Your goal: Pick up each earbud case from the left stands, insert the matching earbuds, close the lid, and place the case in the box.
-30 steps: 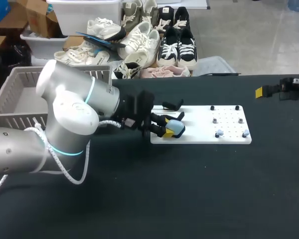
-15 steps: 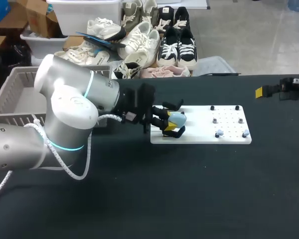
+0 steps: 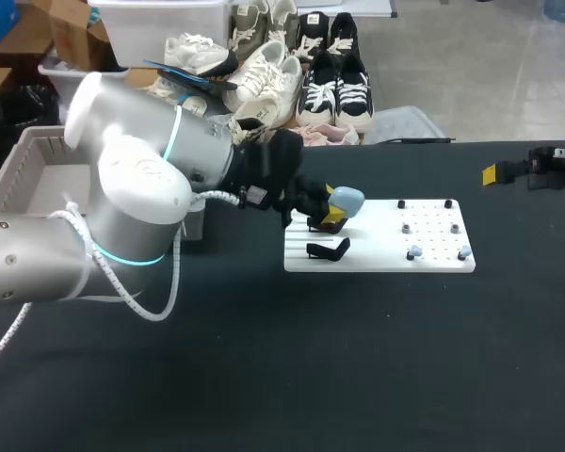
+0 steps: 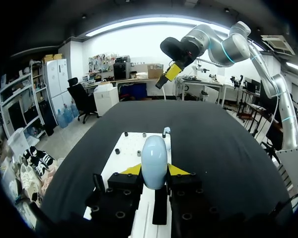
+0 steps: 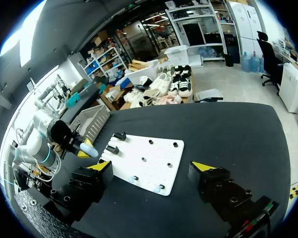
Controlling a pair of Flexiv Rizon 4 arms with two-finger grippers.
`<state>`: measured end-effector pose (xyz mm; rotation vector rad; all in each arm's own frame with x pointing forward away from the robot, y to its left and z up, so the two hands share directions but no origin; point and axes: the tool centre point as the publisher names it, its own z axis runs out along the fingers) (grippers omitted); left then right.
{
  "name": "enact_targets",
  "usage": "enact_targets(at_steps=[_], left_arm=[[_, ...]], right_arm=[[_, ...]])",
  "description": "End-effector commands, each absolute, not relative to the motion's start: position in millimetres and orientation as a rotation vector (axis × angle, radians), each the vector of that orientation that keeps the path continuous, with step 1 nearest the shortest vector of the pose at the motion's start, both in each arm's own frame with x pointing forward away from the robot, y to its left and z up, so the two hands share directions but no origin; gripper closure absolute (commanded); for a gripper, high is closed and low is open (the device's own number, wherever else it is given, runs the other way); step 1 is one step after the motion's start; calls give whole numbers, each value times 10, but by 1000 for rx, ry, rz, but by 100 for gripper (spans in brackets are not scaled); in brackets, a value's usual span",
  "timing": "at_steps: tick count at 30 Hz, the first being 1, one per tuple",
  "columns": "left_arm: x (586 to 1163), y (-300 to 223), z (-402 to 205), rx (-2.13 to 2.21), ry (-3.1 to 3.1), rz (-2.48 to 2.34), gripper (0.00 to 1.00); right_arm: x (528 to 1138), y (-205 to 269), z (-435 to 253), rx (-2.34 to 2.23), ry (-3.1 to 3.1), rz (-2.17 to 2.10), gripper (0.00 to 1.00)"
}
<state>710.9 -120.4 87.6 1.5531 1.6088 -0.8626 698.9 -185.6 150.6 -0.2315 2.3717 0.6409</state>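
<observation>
My left gripper (image 3: 331, 209) is shut on a light blue earbud case (image 3: 347, 198) and holds it above the left end of the white board (image 3: 377, 259). Below it the near black stand (image 3: 328, 250) is bare. In the left wrist view the case (image 4: 154, 158) stands upright between the yellow tips of the left gripper (image 4: 154, 170). Two pale earbuds (image 3: 414, 252) (image 3: 463, 252) sit on pegs at the board's right end. My right gripper (image 5: 152, 166) is open and holds nothing, well back from the board (image 5: 144, 158), at the table's far right (image 3: 508, 173).
A grey slatted basket (image 3: 24, 174) stands at the table's left edge, behind my left arm. Small dark pegs (image 3: 401, 203) dot the board's right half. Another black stand (image 5: 119, 135) sits at the board's far left corner.
My left gripper has lifted the blue case off the near stand and carried it up and toward the back. The stand is now bare. The right arm has not moved.
</observation>
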Motion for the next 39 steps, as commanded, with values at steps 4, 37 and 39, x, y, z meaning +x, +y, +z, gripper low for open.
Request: enact_targets(at_steps=[4,37,39], left_arm=[[7174,-1398,959,1512,1638,-837,100],[7315,-1912,1068,1556,1609,-823,100],[7287,-1918,1077,1560,1604,-826,100]], right_arm=[[7000,-1862,1501,-235,2372,645,0],[7036,-990,1136,-470,2412,785,0],[7048,-983,1131,-472,2411,789,0]])
